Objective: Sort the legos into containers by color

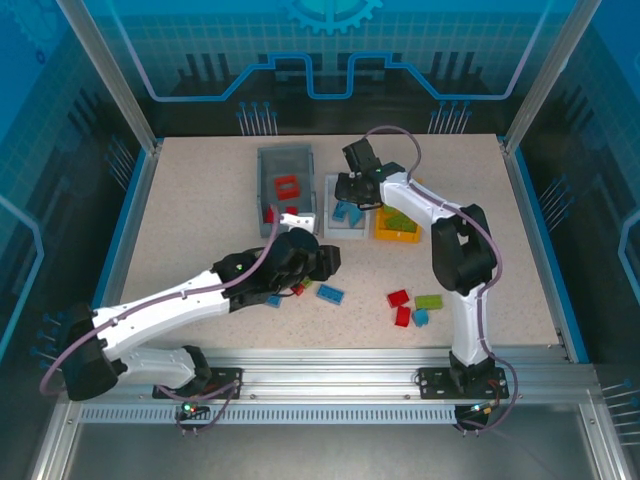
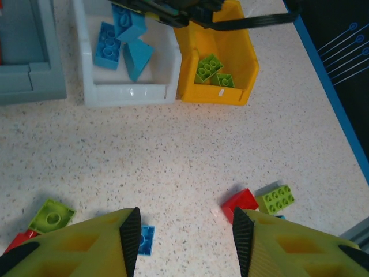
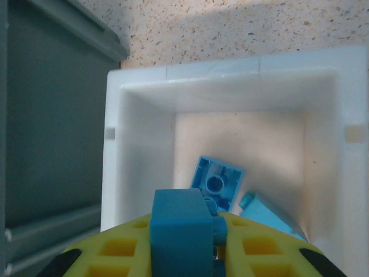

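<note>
My right gripper (image 1: 352, 186) is clenched on a blue brick (image 3: 180, 220), held above the white bin (image 3: 225, 81), where other blue bricks (image 3: 215, 182) already lie. My left gripper (image 2: 185, 234) hangs over the middle of the table (image 2: 173, 156), jaws parted and nothing between them.

I judge the sorting roughly half done. The grey bin (image 1: 285, 150), toward the far edge, holds a red frame (image 1: 287, 186) and two other red pieces. The orange-yellow bin (image 2: 216, 95) holds lime green bricks (image 2: 210, 68).

Left loose on the surface toward the near right corner are two loose red bricks (image 1: 398, 298), a loose green brick (image 1: 429, 301) and a loose blue brick (image 1: 421, 317). A small blue piece (image 2: 144, 239) and a green piece (image 2: 51, 216) lie beside my left fingers.
</note>
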`<state>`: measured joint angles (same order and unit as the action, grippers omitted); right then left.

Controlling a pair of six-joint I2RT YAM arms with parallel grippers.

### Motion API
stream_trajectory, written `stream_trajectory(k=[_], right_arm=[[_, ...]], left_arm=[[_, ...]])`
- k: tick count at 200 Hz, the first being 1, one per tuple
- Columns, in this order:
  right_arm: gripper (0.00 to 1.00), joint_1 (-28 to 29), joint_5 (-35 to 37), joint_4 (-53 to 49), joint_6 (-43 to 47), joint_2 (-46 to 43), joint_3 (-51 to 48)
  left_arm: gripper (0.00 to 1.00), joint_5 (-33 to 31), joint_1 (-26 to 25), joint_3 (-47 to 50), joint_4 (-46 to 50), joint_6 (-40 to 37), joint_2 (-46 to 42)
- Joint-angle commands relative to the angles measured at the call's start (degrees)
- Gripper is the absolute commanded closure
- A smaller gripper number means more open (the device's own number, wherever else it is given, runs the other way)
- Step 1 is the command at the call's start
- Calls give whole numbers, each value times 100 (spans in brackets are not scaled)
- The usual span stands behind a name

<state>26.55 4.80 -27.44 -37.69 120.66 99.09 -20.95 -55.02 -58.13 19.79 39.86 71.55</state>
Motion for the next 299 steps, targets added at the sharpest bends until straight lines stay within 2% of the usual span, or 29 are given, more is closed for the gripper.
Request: stream_trajectory(k=[1, 28, 54, 120, 147, 161, 176, 201, 217, 234, 266, 299], right_arm=[[71, -96, -490, -77, -315, 263, 443], [60, -119, -667, -40, -342, 269, 463], [52, -132, -684, 212, -395, -137, 36], [53, -76, -262, 458, -102, -1834, -1283], [53, 254, 30, 424, 409, -2679, -1875], [52, 623, 181, 496, 797, -3148, -2329], [50, 1117, 286, 622, 1189, -3705, -2927], [46, 1882, 48, 727, 1624, -4437, -3853], [45, 2233, 32, 644, 1418, -4755, -4352], [43, 2534, 134, 603, 1134, -5086, -4799], [40, 2748, 213, 595, 684, -5499, -5305], [38, 2854, 62, 816, 475, -5797, -5478]], left_arm=[[51, -410, -119, -357, -117, -446, 185], [51, -660, -226, -480, 49, -536, 202], [51, -742, -228, -383, 256, -402, 62], [46, -890, -203, -15, 1383, 508, -506], [40, -325, 115, 208, 1883, 993, -519], [39, 158, 399, 323, 2170, 1210, -352], [37, 557, 570, 544, 2058, 1231, -219], [36, 1321, 1032, 628, 1807, 330, 103], [35, 1878, 1464, 535, 1953, -435, 434], [34, 2277, 1653, 372, 2182, -1294, 796], [30, 2259, 1657, -32, 2644, -2602, 1495], [30, 1764, 1656, -192, 2411, -3197, 1886]])
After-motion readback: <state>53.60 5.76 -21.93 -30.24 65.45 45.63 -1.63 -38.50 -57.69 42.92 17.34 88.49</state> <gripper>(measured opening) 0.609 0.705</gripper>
